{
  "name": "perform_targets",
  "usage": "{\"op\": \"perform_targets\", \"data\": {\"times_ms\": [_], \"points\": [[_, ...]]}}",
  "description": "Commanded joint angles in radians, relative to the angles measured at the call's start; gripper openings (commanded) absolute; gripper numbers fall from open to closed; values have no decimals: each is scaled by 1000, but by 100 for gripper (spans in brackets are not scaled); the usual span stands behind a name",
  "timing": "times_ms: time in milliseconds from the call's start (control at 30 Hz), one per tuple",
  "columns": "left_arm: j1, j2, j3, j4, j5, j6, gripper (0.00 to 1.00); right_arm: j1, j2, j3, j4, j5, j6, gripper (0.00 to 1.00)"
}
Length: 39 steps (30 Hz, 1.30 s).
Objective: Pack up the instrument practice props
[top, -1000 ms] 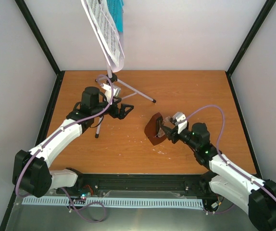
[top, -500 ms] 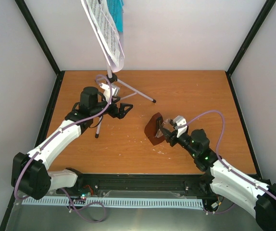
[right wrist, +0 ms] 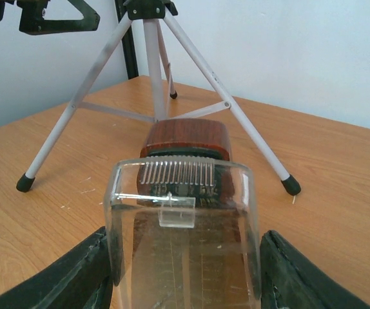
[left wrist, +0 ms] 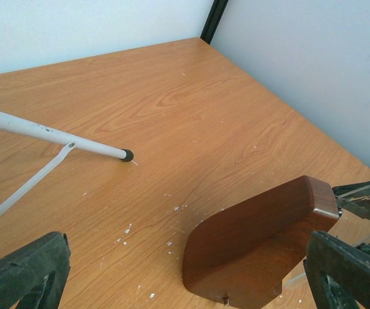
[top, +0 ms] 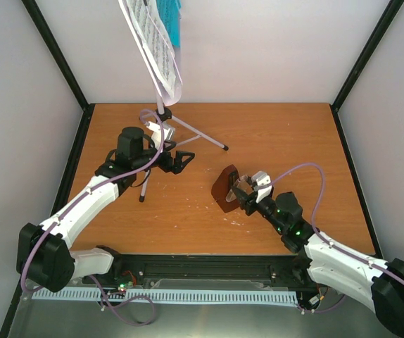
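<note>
The silver-white music stand [top: 161, 113] stands at the back left, holding white sheet music [top: 156, 53] and a teal booklet [top: 174, 24]. My left gripper [top: 181, 160] is open and empty beside the stand's legs [left wrist: 49, 135]. It faces the brown metronome [left wrist: 256, 244]. The metronome [top: 223, 186] stands upright mid-table. My right gripper [top: 242, 191] is shut on its clear cover [right wrist: 185, 257], one finger on each side. The brown body [right wrist: 188, 138] shows just beyond the cover. I cannot tell whether the cover is still seated on it.
The stand's three legs [right wrist: 153, 64] spread over the wood table [top: 293, 141] just behind the metronome, with rubber feet [right wrist: 291, 185] close by. White walls and black corner posts [top: 360, 63] enclose the table. White specks [left wrist: 128, 228] dot the wood.
My right arm has moved only a little while its gripper stays at the metronome. The metronome has shifted only slightly. The left arm has barely moved.
</note>
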Motion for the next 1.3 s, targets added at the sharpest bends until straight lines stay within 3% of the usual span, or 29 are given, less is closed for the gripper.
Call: {"op": "perform_targets", "data": {"times_ms": [0,400,1267], "points": [[4,-10,9,11,-4,14,99,15,23,-19,97,19,33,44],[4,-10,12,9,-6,13,100,65,57,-22,125,87,16,44],[4,-22,14,7,6,16,99,68,140,-18,160,87,-29,44]]}}
